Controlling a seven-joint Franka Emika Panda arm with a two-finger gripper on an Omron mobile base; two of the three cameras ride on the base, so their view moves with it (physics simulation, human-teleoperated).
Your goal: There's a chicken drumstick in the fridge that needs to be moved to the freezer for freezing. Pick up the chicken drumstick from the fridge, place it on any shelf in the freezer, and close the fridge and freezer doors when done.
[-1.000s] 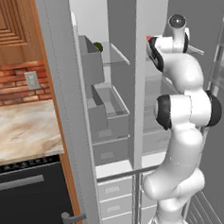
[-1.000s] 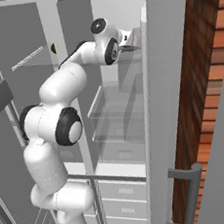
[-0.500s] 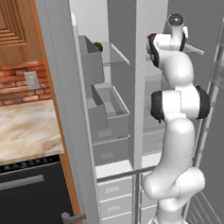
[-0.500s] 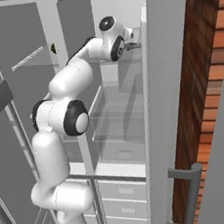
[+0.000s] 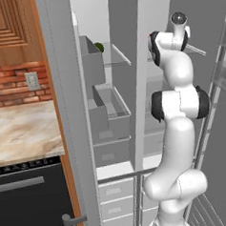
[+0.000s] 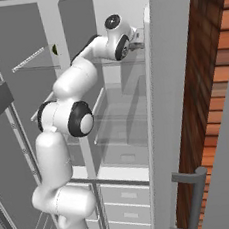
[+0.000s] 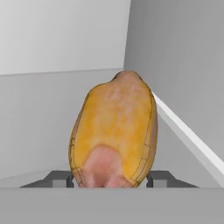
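Up high inside the open refrigerator, the gripper (image 7: 111, 180) is closed onto the chicken drumstick (image 7: 114, 131), whose golden-orange body sits between the two dark fingertips (image 7: 59, 178) and blocks most of the hand view. Its long axis runs away from the hand along the line of the fingers, with the paler pink end nearest the hand and the narrower rounded end pointing out toward the pale inner walls ahead. A light edge runs diagonally past the drumstick's right side in that view, where a grey wall meets a lower surface, so the room on that side is tight; to the left the surface is bare and open. In the right base view the arm (image 6: 78, 85) reaches up to the top of the compartment, the hand close against the edge of the open door (image 6: 165, 80) with its bar handle (image 6: 196, 193) low down. In the left base view the freezer (image 5: 107, 110) stands left of the arm, with grey bins (image 5: 105, 110) on its shelves and white drawers (image 5: 116, 200) below; a small dark green ball (image 5: 99, 47) sits at its top shelf level. Whether the bins hold anything cannot be told. Left of the fridge lies a marble tabletop (image 5: 23, 133) under a brick wall (image 5: 17, 81).
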